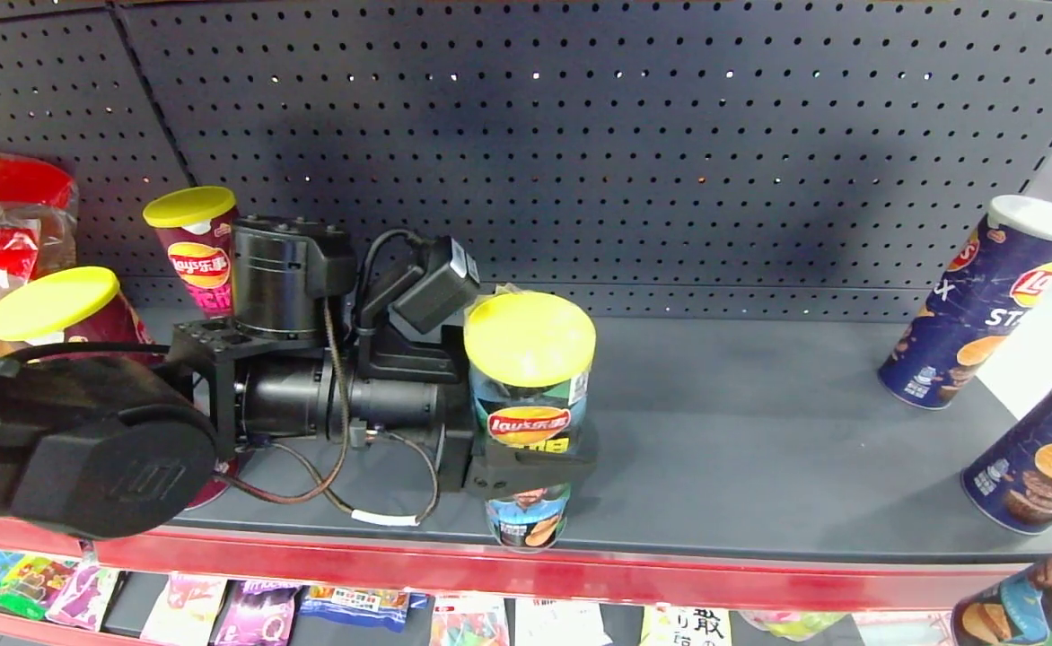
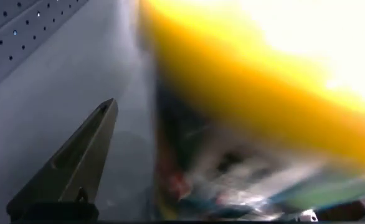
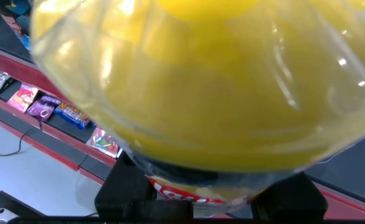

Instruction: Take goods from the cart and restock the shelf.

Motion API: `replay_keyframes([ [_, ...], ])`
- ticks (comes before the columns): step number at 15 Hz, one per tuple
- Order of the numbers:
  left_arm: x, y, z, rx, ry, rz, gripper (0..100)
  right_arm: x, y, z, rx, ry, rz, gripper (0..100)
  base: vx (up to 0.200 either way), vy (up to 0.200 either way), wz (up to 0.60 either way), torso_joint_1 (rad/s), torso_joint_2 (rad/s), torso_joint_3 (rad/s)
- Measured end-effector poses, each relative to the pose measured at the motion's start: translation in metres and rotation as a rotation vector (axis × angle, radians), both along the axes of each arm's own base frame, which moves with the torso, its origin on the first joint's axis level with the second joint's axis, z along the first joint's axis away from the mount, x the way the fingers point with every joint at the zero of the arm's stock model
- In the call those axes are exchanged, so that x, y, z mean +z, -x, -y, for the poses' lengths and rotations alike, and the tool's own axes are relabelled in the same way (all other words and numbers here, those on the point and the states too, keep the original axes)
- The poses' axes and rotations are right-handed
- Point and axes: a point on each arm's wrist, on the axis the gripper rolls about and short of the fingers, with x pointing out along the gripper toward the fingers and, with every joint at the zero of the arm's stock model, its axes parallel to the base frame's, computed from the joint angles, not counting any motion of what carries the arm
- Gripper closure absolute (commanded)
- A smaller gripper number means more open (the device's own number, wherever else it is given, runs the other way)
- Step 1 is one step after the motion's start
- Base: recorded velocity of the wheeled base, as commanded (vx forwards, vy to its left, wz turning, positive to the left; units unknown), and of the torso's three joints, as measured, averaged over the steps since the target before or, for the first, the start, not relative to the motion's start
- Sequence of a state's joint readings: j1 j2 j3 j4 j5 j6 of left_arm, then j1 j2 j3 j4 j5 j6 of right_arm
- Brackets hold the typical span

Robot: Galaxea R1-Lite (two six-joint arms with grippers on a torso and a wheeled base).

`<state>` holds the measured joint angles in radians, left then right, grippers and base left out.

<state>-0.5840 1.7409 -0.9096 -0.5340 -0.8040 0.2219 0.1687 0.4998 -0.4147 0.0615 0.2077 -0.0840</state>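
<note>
The shelf (image 1: 759, 449) is the largest thing here: a grey board with a red front edge, closed at the back by a perforated wall (image 1: 580, 135). A wide stretch of the board is left free in the middle, and this seems to be the space meant for the new goods.

At the right side two blue cans (image 1: 975, 305) are seen, both tilted rather than upright. At the left two maroon cans (image 1: 196, 251) with yellow lids are standing near the wall.

Between these groups a yellow-lidded can (image 1: 529, 399) stands upright, its base at the front edge of the board. It was probably kept vertical so that it could stand by itself when released. The left gripper (image 1: 533, 465) is open around its middle, below the lid.

In the right wrist view a second can (image 3: 207, 93) is gripped by the right gripper (image 3: 210, 196), one dark finger (image 3: 120, 193) on each side. It is held in front of the shelving, presumably waiting for its turn.
</note>
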Motion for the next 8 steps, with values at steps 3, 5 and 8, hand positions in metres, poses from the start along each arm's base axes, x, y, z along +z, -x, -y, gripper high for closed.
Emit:
replay_keyframes([
  [3, -0.003, 0.003, -0.006, 0.047, 0.021, 0.051, 0, 0.001, 0.000, 0.000, 0.000, 0.000, 0.001, 100, 0.000, 0.000, 0.00, 0.000, 0.00, 0.000],
  [5, -0.009, 0.012, -0.015, 0.083, 0.006, 0.042, 0, 0.001, 0.000, 0.000, 0.002, 0.001, 0.000, 100, 0.000, 0.000, 0.00, 0.000, 0.00, 0.000],
  [8, -0.011, 0.028, -0.034, 0.118, 0.000, 0.028, 0, 0.000, -0.001, 0.000, 0.002, 0.002, -0.007, 100, 0.000, 0.000, 0.00, 0.000, 0.00, 0.000],
])
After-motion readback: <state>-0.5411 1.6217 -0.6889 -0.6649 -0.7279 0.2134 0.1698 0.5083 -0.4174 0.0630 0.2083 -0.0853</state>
